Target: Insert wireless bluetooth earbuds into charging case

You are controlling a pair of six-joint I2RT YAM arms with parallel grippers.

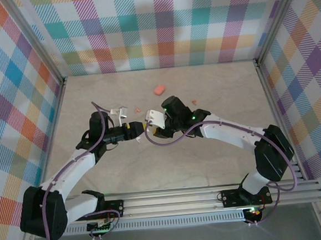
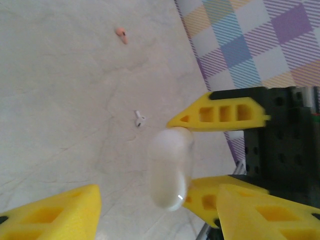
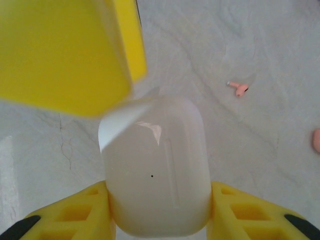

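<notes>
My right gripper (image 3: 157, 200) is shut on a white charging case (image 3: 155, 170), its fingers pressing both sides, well above the table. Seen from above, it holds the case (image 1: 153, 119) at mid-table. My left gripper (image 2: 157, 192) is open, its yellow fingers (image 2: 50, 215) wide on either side of the case (image 2: 170, 167), which stands edge-on to it; one of those fingers (image 3: 65, 50) hangs close over the case's top corner. A white earbud (image 2: 139, 118) and a salmon-pink earbud (image 2: 121, 34) lie on the table beyond. Another pink earbud (image 3: 239, 88) lies to the right.
A salmon-pink case (image 1: 159, 90) lies farther back on the beige table (image 1: 219, 160). Small pink buds (image 1: 138, 110) (image 1: 193, 102) and white pieces (image 1: 119, 110) lie around the grippers. Plaid walls (image 1: 153, 26) close off the back and sides.
</notes>
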